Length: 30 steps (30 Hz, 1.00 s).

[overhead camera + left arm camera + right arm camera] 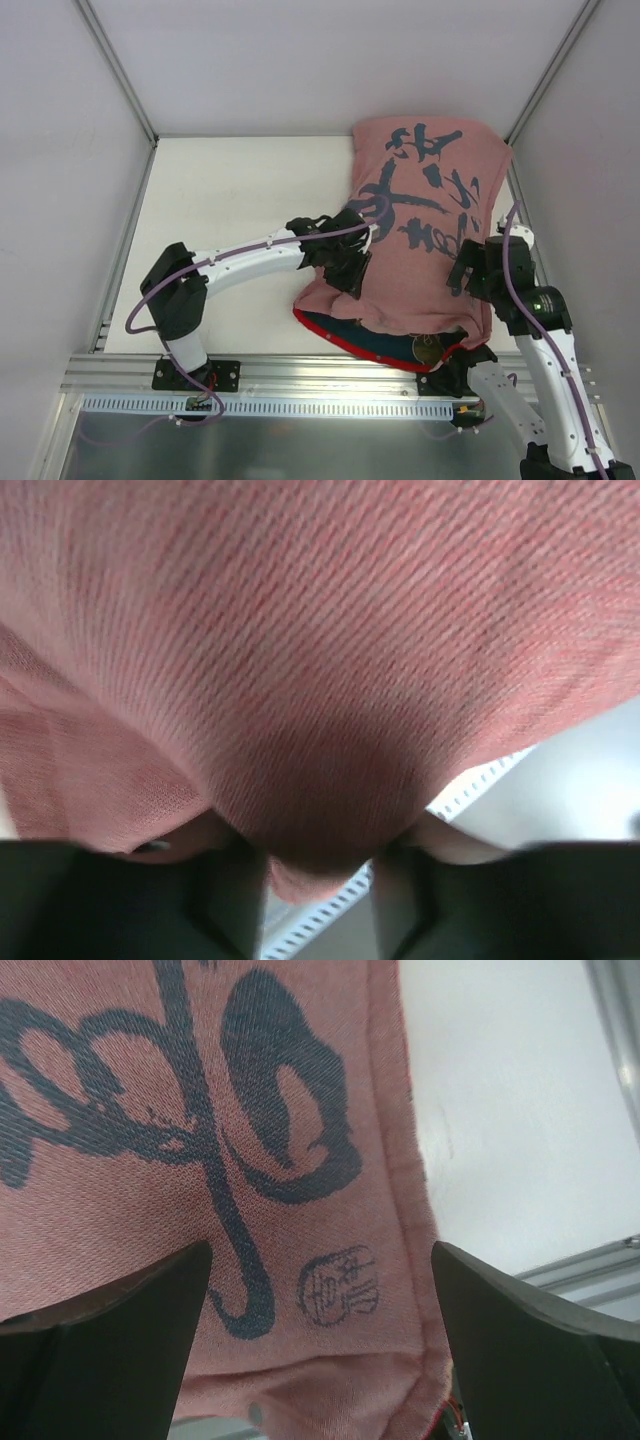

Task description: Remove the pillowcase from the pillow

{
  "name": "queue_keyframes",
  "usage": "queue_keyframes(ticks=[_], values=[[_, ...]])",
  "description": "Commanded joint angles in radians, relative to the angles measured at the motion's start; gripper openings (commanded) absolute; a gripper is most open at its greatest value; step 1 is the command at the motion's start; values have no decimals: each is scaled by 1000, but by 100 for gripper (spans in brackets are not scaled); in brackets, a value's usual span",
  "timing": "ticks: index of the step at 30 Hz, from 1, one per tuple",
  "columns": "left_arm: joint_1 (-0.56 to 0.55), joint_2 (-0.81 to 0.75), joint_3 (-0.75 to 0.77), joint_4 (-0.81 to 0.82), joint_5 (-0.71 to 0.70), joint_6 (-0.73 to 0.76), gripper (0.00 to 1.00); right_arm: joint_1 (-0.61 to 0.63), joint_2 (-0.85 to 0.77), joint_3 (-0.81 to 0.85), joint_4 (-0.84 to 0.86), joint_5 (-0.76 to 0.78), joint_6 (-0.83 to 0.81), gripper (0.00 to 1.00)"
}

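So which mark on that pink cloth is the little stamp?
The pink pillowcase lies on the white table. Near its seamed edge, by the corner, the stamp is a small round outlined seal, unlike the big solid brush characters beside it.

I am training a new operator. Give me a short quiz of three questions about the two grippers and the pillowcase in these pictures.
1. True or false: the right gripper is open over the pillowcase.
2. What does the left gripper hold? A) pink cloth of the pillowcase B) a white pillow C) nothing
3. Fill in: the pillowcase edge nearest the arm bases has a ____ trim.
Key: 1 true; 2 A; 3 red.
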Motion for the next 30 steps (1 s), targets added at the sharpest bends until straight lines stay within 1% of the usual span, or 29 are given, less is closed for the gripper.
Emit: queue_keyframes(ticks=[1, 2, 3, 4, 5, 6, 7, 9, 10, 12, 13, 14, 15, 16, 17, 18, 19, 20, 21, 22, 23, 24, 25, 26, 27, 29, 30], values=[[-2, -27, 55, 27, 0, 14, 0, 4, 45, -90, 101, -234, 27, 98], [1, -47, 43, 27, -29, 17, 0, 7, 50, -112, 131, -296, 46, 95], [21, -68, 32, 27, -46, 17, 0, 14, 56, -157, 168, -353, 67, 89], [38, -94, 19, 25, -60, 13, 0, 42, 59, -182, 257, -417, 113, 64], [59, -149, -9, 25, -75, -3, 0, 62, 60, -202, 299, -483, 141, 48], [111, -176, -20, 25, -89, -7, 0, 92, 59, -231, 338, -493, 171, 9], [143, -199, -27, 25, -89, -12, 0, 151, 65, -239, 400, -491, 229, 1], [206, -242, -26, 27, -78, -15, 0, 213, 82, -236, 438, -461, 268, 1], [263, -251, -20, 25, -69, -14, 0, 278, 93, -213, 463, -441, 286, 1], [306, -253, 14, 27, -66, -9, 0, 345, 132, -184, 500, -392, 333, 1], [344, -237, 29, 27, -71, -4, 0, 413, 163, -144, 532, -360, 343, 1], [363, -228, 60, 24, -66, -4, 0, 447, 180, -124, 541, -335, 362, 1], [381, -222, 75, 24, -21, -10, 0, 519, 192, -103, 540, -286, 371, 1], [418, -211, 101, 24, 7, -15, 0, 559, 217, -66, 528, -175, 421, 1], [432, -210, 110, 24, 30, -23, 0, 593, 223, -60, 532, -131, 441, 1], [449, -211, 126, 24, 59, -35, 4, 642, 228, -66, 584, -102, 458, 1], [452, -216, 133, 24, 64, -35, 15, 661, 235, -73, 624, -102, 472, 1], [455, -222, 138, 24, 66, -35, 33, 690, 257, -80, 665, -105, 495, 1], [455, -248, 138, 24, 69, -33, 83, 698, 270, -80, 723, -111, 504, 1], [458, -265, 126, 22, 60, -33, 99, 707, 290, -72, 735, -114, 506, 1], [460, -289, 115, 21, 44, -38, 99, 708, 330, -43, 729, -117, 498, 1], [461, -356, 95, 19, 17, -73, 99, 708, 347, -28, 716, -117, 491, 1], [463, -393, 39, 21, -33, -93, 99, 707, 362, -12, 707, -111, 483, 1], [463, -480, 7, 21, -57, -143, 99, 708, 382, 14, 696, -94, 469, 1], [463, -528, -70, 22, -78, -174, 99, 708, 387, 22, 698, -83, 463, 1], [463, -617, -164, 37, -121, -236, 99, 707, 393, 40, 702, -66, 452, 1], [463, -694, -251, 45, -135, -300, 99, 707, 402, 46, 702, -54, 437, 1]])
